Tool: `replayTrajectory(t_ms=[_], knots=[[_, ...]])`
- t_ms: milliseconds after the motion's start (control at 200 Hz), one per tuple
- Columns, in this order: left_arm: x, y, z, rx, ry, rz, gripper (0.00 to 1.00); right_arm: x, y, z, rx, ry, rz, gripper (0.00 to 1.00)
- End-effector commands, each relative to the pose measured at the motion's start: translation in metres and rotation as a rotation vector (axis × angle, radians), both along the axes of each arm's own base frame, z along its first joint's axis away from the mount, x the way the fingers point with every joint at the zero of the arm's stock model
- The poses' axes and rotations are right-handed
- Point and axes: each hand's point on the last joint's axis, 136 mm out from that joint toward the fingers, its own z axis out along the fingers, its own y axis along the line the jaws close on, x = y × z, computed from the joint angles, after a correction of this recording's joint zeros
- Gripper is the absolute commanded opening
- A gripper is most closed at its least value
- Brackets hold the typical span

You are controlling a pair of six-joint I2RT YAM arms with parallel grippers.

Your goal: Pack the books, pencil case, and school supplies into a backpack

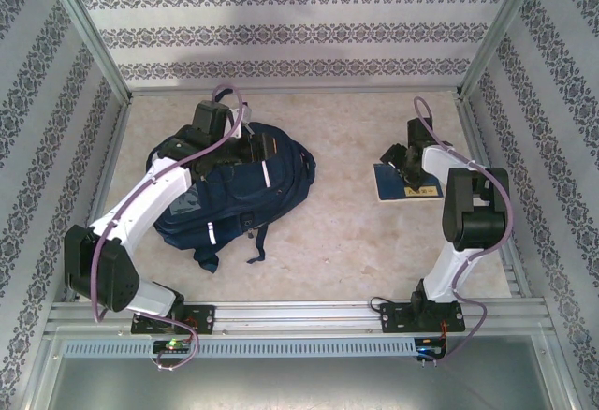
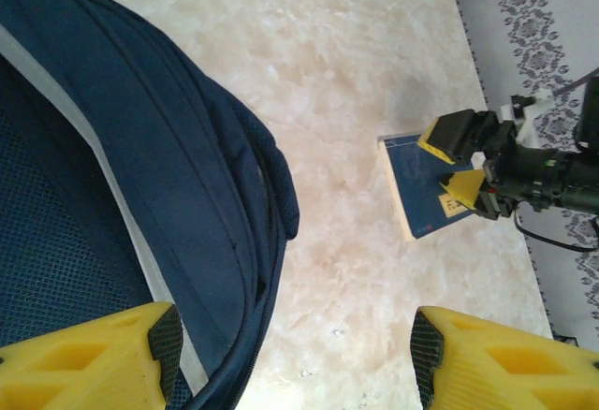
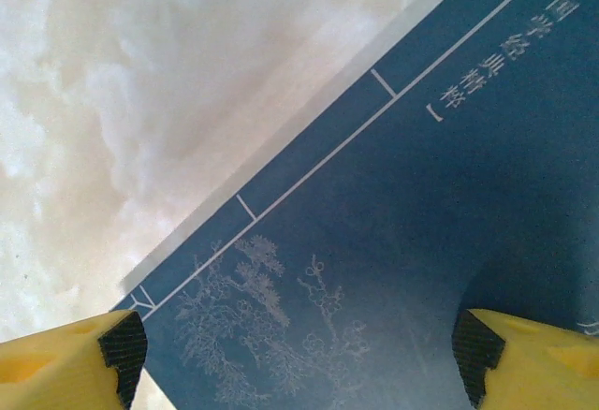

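The dark navy backpack [image 1: 248, 195] lies on the left half of the table, its straps trailing toward the near edge. My left gripper [image 1: 245, 148] hangs open over the backpack's far rim; in the left wrist view its jaws [image 2: 296, 349] stand wide with the backpack [image 2: 140, 148] edge by the left finger and bare table between them. One thin navy book [image 1: 391, 188] lies flat at the right. My right gripper [image 1: 401, 162] is low over it, open, its fingers spread above the cover [image 3: 393, 204]. The pencil case and school supplies are out of view.
Patterned walls [image 1: 299, 26] and metal posts close in the table on three sides. An aluminium rail [image 1: 299, 314] with both arm bases runs along the near edge. Bare marble-look tabletop [image 1: 342, 204] lies between backpack and book.
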Motion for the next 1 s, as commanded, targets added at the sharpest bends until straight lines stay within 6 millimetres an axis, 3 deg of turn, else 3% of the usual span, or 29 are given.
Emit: replayTrajectory(t_ms=[0, 120, 395, 595, 690, 779, 854, 994], knots=[[-0.003, -0.004, 0.02, -0.035, -0.068, -0.029, 0.67, -0.034, 0.022, -0.029, 0.079, 0.131, 0.024, 0.86], [-0.003, -0.005, 0.02, -0.039, -0.066, -0.03, 0.67, -0.049, 0.035, -0.018, 0.072, 0.116, 0.048, 0.84], [-0.007, -0.016, 0.012, -0.034, -0.042, -0.061, 0.67, -0.089, 0.088, -0.014, 0.212, 0.101, 0.007, 0.84], [-0.021, -0.047, -0.002, 0.017, -0.019, -0.149, 0.67, -0.128, 0.119, -0.011, 0.246, 0.077, -0.03, 0.82], [-0.028, -0.063, -0.012, 0.017, 0.018, -0.185, 0.67, -0.14, 0.134, 0.005, 0.248, 0.042, 0.051, 0.82], [-0.031, -0.079, -0.023, -0.002, 0.062, -0.195, 0.67, -0.143, 0.126, 0.034, 0.181, -0.04, 0.132, 0.83], [-0.033, -0.095, -0.034, -0.008, 0.107, -0.194, 0.68, -0.142, 0.1, 0.056, 0.054, -0.139, 0.142, 0.86], [-0.042, -0.127, -0.073, 0.044, 0.196, -0.199, 0.69, -0.14, 0.051, 0.065, -0.006, -0.174, 0.052, 0.89]])
